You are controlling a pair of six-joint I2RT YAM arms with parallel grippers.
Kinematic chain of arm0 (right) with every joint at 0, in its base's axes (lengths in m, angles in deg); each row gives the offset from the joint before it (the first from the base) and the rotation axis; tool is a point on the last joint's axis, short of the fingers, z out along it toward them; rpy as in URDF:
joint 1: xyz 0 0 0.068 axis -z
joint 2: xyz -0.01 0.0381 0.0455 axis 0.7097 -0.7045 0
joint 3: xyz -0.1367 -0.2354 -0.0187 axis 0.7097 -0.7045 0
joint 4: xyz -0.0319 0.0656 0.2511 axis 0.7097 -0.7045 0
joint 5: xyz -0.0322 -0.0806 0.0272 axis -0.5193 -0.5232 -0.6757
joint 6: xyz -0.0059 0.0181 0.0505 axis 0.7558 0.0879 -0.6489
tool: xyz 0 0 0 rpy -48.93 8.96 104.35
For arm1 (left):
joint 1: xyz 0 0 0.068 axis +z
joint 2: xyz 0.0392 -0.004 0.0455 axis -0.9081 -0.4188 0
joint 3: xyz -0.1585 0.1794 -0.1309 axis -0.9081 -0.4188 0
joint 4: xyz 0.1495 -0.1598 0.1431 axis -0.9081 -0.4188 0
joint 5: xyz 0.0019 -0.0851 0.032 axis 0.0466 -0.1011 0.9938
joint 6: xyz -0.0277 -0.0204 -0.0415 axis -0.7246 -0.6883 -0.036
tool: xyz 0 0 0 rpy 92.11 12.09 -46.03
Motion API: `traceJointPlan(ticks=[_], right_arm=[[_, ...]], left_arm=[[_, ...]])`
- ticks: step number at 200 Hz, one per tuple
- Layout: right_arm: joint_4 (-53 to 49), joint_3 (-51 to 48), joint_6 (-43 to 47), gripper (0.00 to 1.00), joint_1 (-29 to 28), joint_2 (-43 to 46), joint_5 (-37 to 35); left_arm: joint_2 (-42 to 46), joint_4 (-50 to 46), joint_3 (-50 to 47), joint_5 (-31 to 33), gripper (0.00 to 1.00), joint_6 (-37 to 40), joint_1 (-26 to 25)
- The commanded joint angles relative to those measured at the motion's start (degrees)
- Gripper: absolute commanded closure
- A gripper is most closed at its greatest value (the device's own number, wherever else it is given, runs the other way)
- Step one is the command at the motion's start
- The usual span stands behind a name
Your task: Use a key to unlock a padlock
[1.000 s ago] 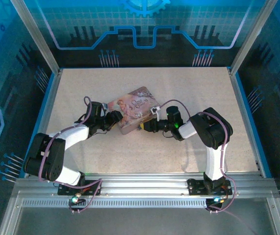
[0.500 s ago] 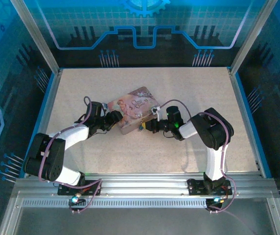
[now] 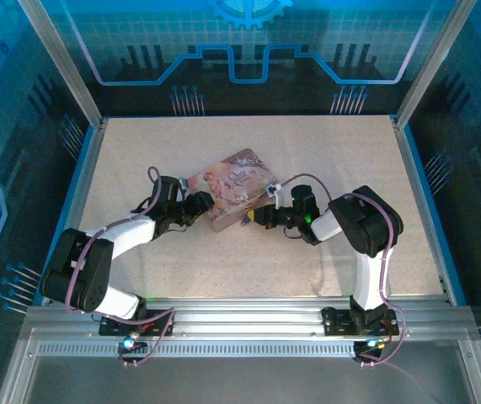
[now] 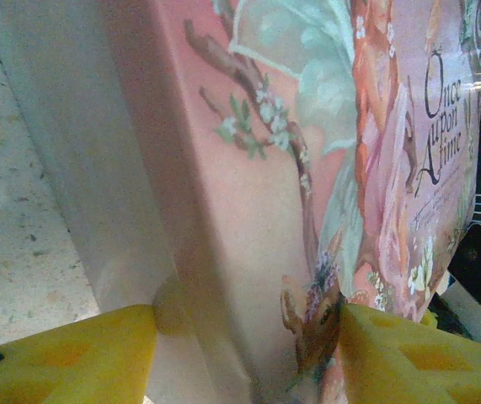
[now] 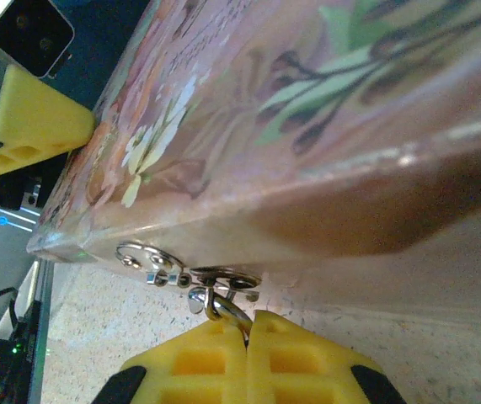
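The pink pictured tin box [image 3: 233, 187] lies tilted at mid-table between both arms. My left gripper [image 3: 200, 204] clamps its left corner: one yellow finger [image 4: 97, 353] presses the box's side wall and the other on its lid [image 4: 265, 168]. My right gripper [image 3: 254, 217] is at the box's front edge. Its yellow pads [image 5: 198, 362] are pressed together on the padlock [image 5: 227, 305]. Just the silvery shackle shows, hooked through the metal hasp [image 5: 223, 278] under the lid [image 5: 307, 126]; the body is hidden between the pads. A thin wire ring [image 5: 139, 252] hangs beside the hasp. I cannot make out the key.
The speckled beige table [image 3: 324, 160] stretches behind and to the right of the box, bounded by blue-edged walls and aluminium posts [image 3: 63, 67]. The left gripper's yellow finger [image 5: 29, 118] shows beyond the box in the right wrist view.
Both grippers and the tin box have shifted slightly to the right. The left gripper has kept its hold; the right one has closed on the padlock.
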Motion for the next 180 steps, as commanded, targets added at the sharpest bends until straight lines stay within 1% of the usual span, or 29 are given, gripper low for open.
traceJointPlan(ticks=[1,67,99,135,180], right_arm=[[2.95,-0.86,-6.06,0.99,0.64,1.52,1.46],[1.73,-1.61,-15.28,0.99,2.05,2.24,1.84],[1.49,-2.05,-16.96,0.99,1.97,3.18,2.55],[1.37,-3.02,-18.47,0.99,2.15,4.53,1.59],[2.31,-3.08,-25.46,0.99,2.21,4.44,0.92]], left_arm=[[-0.49,-3.73,-3.14,1.01,0.42,-0.51,-1.58],[-0.42,-2.19,-5.88,1.85,0.42,-1.7,-3.47],[-0.52,-1.96,-5.88,1.85,0.42,-1.91,-4.0],[-0.34,-2.04,-5.82,2.09,0.42,-2.05,-4.39],[-0.16,-2.14,-5.82,2.35,0.42,-2.07,-5.14]])
